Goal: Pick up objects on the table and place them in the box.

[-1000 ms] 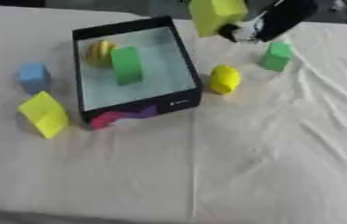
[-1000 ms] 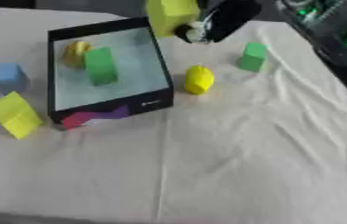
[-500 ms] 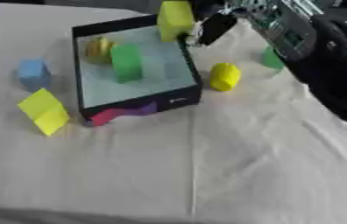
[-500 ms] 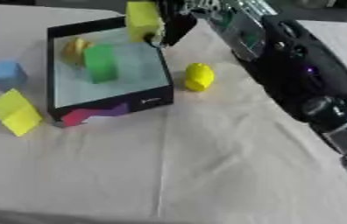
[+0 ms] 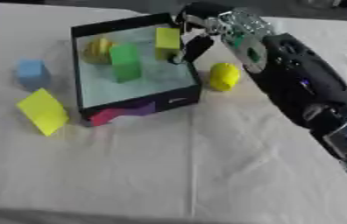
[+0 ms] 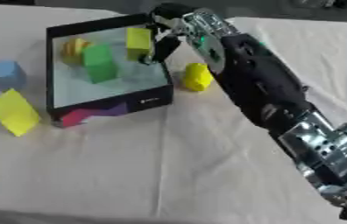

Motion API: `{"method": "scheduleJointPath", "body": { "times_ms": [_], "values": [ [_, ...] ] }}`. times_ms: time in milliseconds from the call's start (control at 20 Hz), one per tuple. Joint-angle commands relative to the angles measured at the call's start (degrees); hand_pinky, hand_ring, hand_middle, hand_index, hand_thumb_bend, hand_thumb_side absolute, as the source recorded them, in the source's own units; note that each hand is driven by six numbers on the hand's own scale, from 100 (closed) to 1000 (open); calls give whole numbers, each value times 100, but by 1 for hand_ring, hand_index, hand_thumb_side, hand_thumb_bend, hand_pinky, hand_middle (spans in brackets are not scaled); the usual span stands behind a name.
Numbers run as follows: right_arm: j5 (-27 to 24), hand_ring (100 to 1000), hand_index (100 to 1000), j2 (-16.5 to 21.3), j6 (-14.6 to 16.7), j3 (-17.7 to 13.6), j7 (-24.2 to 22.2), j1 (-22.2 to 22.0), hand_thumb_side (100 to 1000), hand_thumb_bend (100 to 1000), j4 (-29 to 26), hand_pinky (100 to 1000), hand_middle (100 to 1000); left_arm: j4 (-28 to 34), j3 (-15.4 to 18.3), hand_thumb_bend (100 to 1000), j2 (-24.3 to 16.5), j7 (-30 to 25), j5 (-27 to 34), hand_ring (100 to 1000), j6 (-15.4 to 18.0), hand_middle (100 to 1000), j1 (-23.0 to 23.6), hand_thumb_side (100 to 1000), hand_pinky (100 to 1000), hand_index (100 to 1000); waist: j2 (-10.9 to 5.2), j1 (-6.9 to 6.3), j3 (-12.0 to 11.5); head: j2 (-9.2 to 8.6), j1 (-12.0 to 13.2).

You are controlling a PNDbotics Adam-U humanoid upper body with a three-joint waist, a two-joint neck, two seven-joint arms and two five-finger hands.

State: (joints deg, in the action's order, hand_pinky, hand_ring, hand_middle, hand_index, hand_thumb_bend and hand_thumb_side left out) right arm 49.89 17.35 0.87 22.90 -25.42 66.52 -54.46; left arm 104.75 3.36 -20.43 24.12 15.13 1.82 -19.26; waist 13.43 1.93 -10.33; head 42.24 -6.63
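A black-walled box [image 5: 194, 89] with a pale floor stands left of centre on the white cloth. Inside it are a yellow-orange piece [image 5: 98, 49] and an upright green block [image 5: 126, 62]. My right hand [image 5: 195, 43] reaches in over the box's far right corner, its fingers curled against a yellow-green block [image 5: 167, 38] held just above the box floor. Outside, a yellow rounded piece [image 5: 224, 75] lies right of the box. A blue cube [image 5: 31, 72] and a yellow block [image 5: 43, 111] lie to its left. My left hand does not show.
My right arm [image 6: 268, 92] runs from the lower right corner up to the box and covers the cloth to the right of the yellow rounded piece. The cloth has folds in front of the box.
My right hand has carried the yellow-green block leftward and down, from above the box's far right corner to inside it. The arm now hides the green block that lay right of the box.
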Motion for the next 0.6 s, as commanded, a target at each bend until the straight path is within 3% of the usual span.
{"method": "scheduleJointPath", "body": {
  "times_ms": [50,200,450,600],
  "values": [
    [99,840,907,58,63,-153,-53,138,336,448,-78,839,799,79,28,141,-80,13,25,782,11,760,-83,757,746,807,-118,24,4,2,21],
    [45,847,925,90,61,-247,-117,157,240,439,-149,853,804,80,32,144,-86,76,39,784,23,761,-72,756,743,805,-123,22,16,3,35],
    [-229,834,920,231,-83,-399,-87,172,210,409,-314,844,797,68,50,150,-95,197,65,783,33,761,-59,754,743,802,-131,28,41,-2,62],
    [-646,821,914,496,-256,-513,5,171,161,307,-584,833,791,36,49,146,-118,228,72,783,14,761,-27,763,742,802,-133,39,89,-1,117]
  ]
}}
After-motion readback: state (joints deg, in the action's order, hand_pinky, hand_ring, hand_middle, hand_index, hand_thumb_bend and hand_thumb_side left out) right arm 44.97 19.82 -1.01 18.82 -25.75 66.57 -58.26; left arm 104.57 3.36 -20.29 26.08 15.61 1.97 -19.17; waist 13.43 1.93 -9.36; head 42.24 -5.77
